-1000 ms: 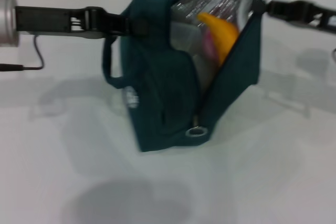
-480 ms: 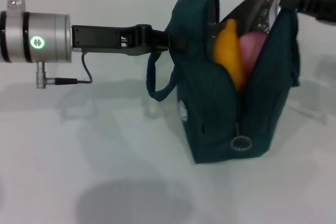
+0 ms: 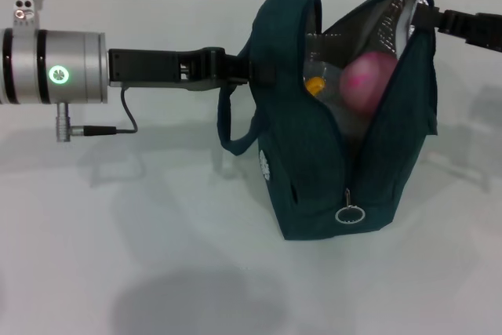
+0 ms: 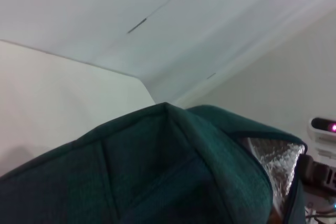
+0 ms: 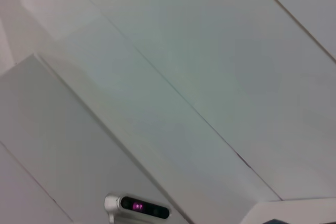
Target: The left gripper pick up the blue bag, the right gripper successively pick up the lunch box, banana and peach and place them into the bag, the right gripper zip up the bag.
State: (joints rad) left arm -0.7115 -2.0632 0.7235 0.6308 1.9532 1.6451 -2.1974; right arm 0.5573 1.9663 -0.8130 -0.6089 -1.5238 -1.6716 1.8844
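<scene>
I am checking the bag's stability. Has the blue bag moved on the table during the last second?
Yes. The blue bag shifted toward the robot's right; its zipper ring lies farther right on the table.

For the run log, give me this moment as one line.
left gripper: holding blue bag rim | right gripper: at opposite rim | peach, banana inside | zipper: open

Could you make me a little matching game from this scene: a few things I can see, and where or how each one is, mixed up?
Things:
1. peach
2. banana
3. zipper ring pull
4. left gripper

Places or states:
A. hangs low on the front of the blue bag, near its base
B. pink and round, showing in the bag's open mouth
C. at the bag's top edge on the robot's left side
D. only a small yellow-orange bit shows, beside the pink fruit

Pairs: 1-B, 2-D, 3-A, 4-C
</scene>
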